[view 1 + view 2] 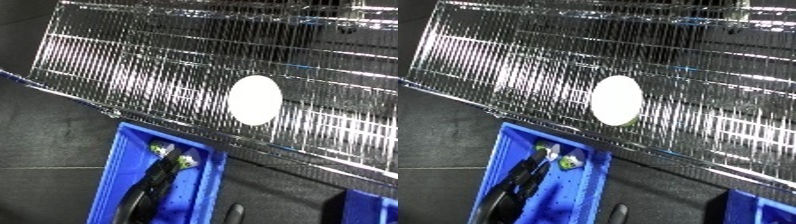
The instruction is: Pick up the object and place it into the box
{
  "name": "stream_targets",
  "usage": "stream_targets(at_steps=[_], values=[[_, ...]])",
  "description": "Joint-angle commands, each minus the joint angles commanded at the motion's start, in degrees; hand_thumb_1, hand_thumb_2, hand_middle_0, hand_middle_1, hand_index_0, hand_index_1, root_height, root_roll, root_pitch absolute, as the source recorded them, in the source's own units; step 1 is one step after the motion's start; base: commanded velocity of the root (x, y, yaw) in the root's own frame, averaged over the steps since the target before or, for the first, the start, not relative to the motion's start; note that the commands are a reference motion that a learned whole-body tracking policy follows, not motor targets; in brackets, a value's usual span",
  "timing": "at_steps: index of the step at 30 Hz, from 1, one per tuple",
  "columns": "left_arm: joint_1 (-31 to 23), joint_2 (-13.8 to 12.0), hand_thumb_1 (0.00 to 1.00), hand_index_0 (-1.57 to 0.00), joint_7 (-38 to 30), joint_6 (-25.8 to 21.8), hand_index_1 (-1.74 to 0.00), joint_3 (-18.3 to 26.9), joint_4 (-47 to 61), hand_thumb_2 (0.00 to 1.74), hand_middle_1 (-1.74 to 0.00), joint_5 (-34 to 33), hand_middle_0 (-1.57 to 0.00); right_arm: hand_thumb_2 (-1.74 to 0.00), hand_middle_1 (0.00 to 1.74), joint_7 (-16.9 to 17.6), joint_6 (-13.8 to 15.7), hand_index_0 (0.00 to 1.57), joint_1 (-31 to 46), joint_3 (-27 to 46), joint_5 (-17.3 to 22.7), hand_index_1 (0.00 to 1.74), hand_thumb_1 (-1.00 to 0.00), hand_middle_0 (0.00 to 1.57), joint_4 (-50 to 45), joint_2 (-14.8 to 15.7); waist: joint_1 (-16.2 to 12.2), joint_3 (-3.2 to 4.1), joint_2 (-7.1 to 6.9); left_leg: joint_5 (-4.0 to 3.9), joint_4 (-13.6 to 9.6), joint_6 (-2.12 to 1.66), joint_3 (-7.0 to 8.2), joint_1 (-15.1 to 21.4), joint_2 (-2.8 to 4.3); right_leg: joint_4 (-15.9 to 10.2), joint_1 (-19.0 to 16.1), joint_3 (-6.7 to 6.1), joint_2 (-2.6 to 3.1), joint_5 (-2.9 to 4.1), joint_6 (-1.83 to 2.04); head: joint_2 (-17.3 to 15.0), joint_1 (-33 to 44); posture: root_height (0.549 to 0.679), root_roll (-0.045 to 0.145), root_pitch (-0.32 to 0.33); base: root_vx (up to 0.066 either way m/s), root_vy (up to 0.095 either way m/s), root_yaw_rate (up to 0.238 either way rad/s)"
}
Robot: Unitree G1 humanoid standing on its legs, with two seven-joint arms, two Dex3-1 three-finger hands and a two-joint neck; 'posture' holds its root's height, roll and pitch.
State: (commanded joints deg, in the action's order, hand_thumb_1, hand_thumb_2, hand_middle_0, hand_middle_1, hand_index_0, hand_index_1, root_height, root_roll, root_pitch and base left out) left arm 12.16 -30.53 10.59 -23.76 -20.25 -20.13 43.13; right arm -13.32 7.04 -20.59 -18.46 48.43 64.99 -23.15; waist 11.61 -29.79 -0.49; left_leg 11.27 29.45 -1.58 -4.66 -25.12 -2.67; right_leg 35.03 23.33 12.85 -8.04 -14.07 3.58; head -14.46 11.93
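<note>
White disc [255, 100] shows in front of wire shelf [107, 55], looks light, stiff, slick; grab by rim. Hand [151, 185] inside blue bin [111, 170]; can't tell its fingers.

White disc [616, 100] in front of wire shelf [505, 65]; blue bin [497, 165] below.

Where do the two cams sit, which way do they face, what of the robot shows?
Left eye view: on the head, looking down at a wire shelf with a white disc in front of it, blue bin below; a dark hand reaches into the bin.
Right eye view: same head, beside it, same downward aim; the same hand shows.
Shared: shelf, disc, bin; a second bin at lower right.
</note>
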Motion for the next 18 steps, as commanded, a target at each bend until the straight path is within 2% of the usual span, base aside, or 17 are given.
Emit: stream_targets(at_steps=[4,7,14,18], values=[[0.4,-1.4,0.0,0.0,-0.3,0.0,0.0,0.9,8.8,0.0,0.0,1.3,0.0,0.0,0.0,-0.2,0.4,0.0,0.8,0.6,1.8,0.0,0.0,0.0,0.5,-0.1,1.0,0.0,-0.38,0.13,0.0,-0.07,-0.51,-0.2,-0.29,-0.1,-0.2,0.79,-0.43,0.26,0.17,-0.5,-2.3,0.654,0.04,0.073,0.011,-0.058,0.137],[0.7,-2.0,0.0,0.0,0.0,0.1,0.0,1.8,12.7,0.0,0.0,2.0,0.0,0.0,0.0,-0.5,0.4,0.0,1.2,1.0,2.9,0.0,0.0,0.0,0.7,0.0,1.4,0.0,-0.74,0.17,-0.2,-0.13,-0.75,-0.1,-0.38,-0.4,-0.4,1.11,-0.54,0.43,0.24,-0.8,-3.3,0.655,0.039,0.074,0.014,-0.05,0.065],[2.2,-2.4,0.0,0.0,-2.0,-0.8,0.0,3.4,16.2,0.0,0.0,0.3,0.0,0.0,0.0,-1.3,0.5,0.0,1.6,1.6,3.6,0.0,0.0,0.0,1.1,0.5,1.6,0.0,-1.54,0.23,-0.6,-0.16,-0.93,0.4,-0.41,-0.9,-1.1,1.1,-0.34,0.59,0.27,-1.5,-3.3,0.656,0.037,0.071,0.013,-0.029,-0.007],[4.3,-2.1,0.0,0.0,-5.2,-1.2,0.0,3.8,15.6,0.0,0.0,-2.2,0.0,0.0,0.0,-1.9,-0.1,0.0,1.1,1.1,3.7,0.0,0.0,0.0,1.0,0.9,1.2,0.0,-2.32,0.32,-0.3,-0.13,-0.75,0.4,-0.19,-0.8,-1.1,0.78,-0.01,0.62,0.26,-1.9,-1.8,0.656,0.034,0.068,0.009,-0.015,-0.079]])
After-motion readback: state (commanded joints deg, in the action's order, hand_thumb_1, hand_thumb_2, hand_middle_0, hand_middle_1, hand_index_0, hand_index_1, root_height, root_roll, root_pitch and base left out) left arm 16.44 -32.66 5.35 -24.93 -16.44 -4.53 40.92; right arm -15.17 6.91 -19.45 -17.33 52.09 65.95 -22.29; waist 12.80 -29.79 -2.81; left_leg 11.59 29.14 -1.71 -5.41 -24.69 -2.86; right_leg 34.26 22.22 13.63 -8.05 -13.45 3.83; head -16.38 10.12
